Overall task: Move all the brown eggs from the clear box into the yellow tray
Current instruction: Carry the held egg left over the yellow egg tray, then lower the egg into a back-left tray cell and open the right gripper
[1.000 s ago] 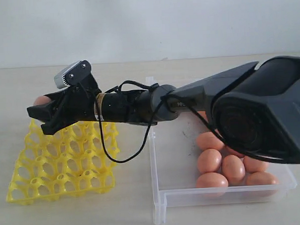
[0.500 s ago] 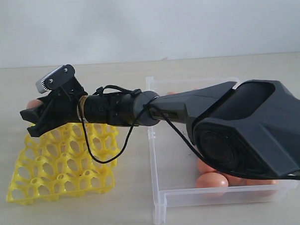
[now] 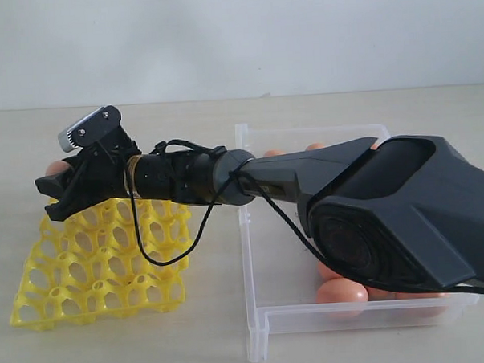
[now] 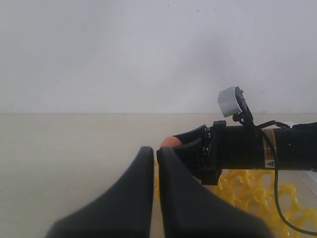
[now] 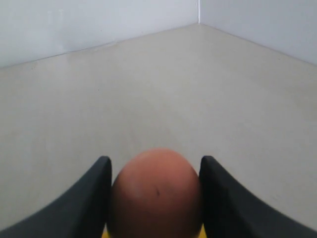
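My right gripper [image 3: 53, 190] reaches across over the far left corner of the yellow tray [image 3: 93, 268], shut on a brown egg [image 3: 57, 167]. In the right wrist view that egg [image 5: 156, 193] fills the gap between the two black fingers of the right gripper [image 5: 155, 159], with a sliver of yellow below it. The clear box [image 3: 256, 325] lies to the right; a few brown eggs [image 3: 341, 291] show in it under the arm, most of them hidden. The left gripper [image 4: 154, 149] is shut on nothing and faces the held egg [image 4: 171, 142] and the tray [image 4: 247, 183].
The right arm's bulky black body [image 3: 404, 223] covers much of the box. A loose black cable [image 3: 169, 253] droops from the wrist over the tray. The tray's visible cups hold nothing. Pale tabletop [image 3: 113, 348] surrounds both containers, with a white wall behind.
Over the second, the right gripper carried the egg leftward toward the tray's far left corner. In the last half second it hardly moved.
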Available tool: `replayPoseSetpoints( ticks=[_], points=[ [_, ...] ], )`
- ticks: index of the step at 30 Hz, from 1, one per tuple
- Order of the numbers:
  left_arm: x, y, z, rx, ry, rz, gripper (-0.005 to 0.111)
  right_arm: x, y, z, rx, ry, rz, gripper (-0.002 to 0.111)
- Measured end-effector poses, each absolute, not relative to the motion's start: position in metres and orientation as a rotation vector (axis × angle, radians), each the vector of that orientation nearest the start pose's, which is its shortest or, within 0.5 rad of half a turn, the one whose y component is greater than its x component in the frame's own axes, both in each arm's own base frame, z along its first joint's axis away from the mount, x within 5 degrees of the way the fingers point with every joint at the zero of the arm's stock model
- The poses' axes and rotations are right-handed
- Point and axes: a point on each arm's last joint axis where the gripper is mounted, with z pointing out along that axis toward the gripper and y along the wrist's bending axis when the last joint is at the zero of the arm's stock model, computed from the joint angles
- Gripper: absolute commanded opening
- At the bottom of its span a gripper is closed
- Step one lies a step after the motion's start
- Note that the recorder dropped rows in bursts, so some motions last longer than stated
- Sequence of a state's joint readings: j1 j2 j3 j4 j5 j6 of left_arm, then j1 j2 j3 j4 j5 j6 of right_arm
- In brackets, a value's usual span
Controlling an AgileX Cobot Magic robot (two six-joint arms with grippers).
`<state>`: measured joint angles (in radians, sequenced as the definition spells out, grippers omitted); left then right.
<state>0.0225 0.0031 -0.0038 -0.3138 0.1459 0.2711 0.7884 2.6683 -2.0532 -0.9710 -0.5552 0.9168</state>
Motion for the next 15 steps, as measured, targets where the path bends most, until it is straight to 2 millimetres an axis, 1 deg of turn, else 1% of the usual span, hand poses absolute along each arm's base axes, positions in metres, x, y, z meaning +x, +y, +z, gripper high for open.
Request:
replayPoseSetpoints(
  ticks=[2, 3, 7, 9, 11, 15],
  points=[
    [0.0564, -0.0028, 0.2017, -0.016, 1.622, -0.050, 0.004, 0.3789, 0.4371, 0.0943, -0.996, 1.559, 0.973, 0.006],
    [0.0564, -0.0028, 0.2017, -0.016, 1.622, -0.050, 0.004, 0.3789, 0.4371, 0.0943, -0.998, 1.557, 0.971, 0.011],
    [0.0564, -0.0028, 0.2017, -0.016, 1.622, -0.050, 0.004, 0.3787, 0.4371, 0.0941, -1.011, 1.549, 0.962, 0.039],
    [0.0564, -0.0028, 0.2017, -0.016, 1.622, -0.050, 0.004, 0.3787, 0.4371, 0.0941, -1.012, 1.548, 0.961, 0.048],
    [0.0564, -0.0028, 0.2017, -0.016, 1.622, -0.050, 0.004, 0.3786, 0.4372, 0.0941, -1.014, 1.548, 0.959, 0.051],
    [0.0564, -0.0028, 0.2017, -0.016, 1.622, -0.050, 0.004, 0.3788, 0.4373, 0.0945, -1.012, 1.548, 0.960, 0.051]
  ],
)
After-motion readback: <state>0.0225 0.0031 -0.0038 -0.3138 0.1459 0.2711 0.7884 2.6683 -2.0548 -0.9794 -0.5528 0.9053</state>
